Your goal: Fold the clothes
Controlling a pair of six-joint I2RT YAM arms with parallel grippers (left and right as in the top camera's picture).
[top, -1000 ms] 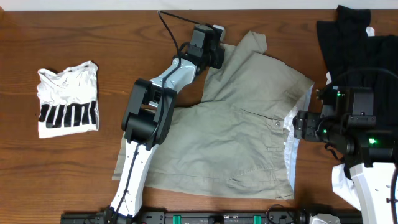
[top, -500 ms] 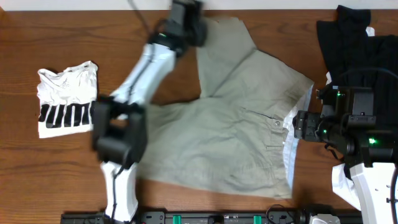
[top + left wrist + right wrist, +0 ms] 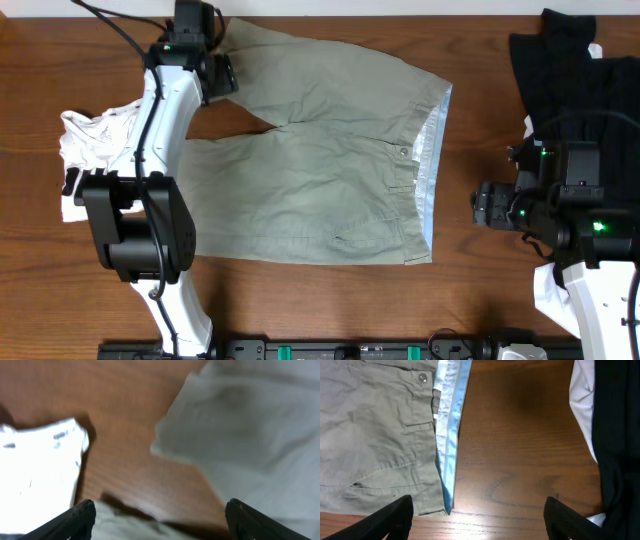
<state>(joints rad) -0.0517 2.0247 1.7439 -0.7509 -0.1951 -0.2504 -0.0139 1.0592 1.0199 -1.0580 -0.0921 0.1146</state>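
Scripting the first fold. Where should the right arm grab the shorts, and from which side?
Take the waistband at its near corner, coming low from the right. The shorts lie flat, legs pointing left, so that pale-lined edge faces the open right gripper across the table, likely the easiest place to slip a finger under.

Left arm: white links, black joints, black cable. Right pincer: black fingertips; green LEDs on housing.

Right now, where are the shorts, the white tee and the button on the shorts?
shorts [image 3: 330, 170]: overhead view, middle of the front fabric.
white tee [image 3: 90, 145]: overhead view, plain white upper part.
button [image 3: 423, 378]: right wrist view, centre of the waistband button.
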